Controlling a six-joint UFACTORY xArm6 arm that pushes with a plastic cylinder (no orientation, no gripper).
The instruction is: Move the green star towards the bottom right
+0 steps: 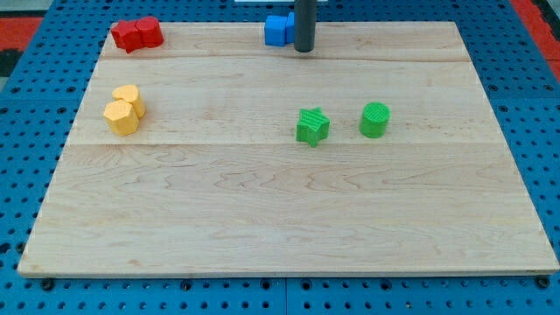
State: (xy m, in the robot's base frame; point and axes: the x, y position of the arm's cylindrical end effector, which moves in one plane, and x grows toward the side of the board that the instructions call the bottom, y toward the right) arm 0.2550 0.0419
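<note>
Pale wooden board over blue pegboard, carrying: two red blocks touching at top left, two yellow blocks touching at left, blue blocks at top centre, green star near centre, green cylinder just beside, apart.

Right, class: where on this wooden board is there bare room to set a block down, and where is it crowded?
Free: the whole strip below the green star block and green round block. Crowded: the top edge, where my tip stands beside the blue blocks.
</note>
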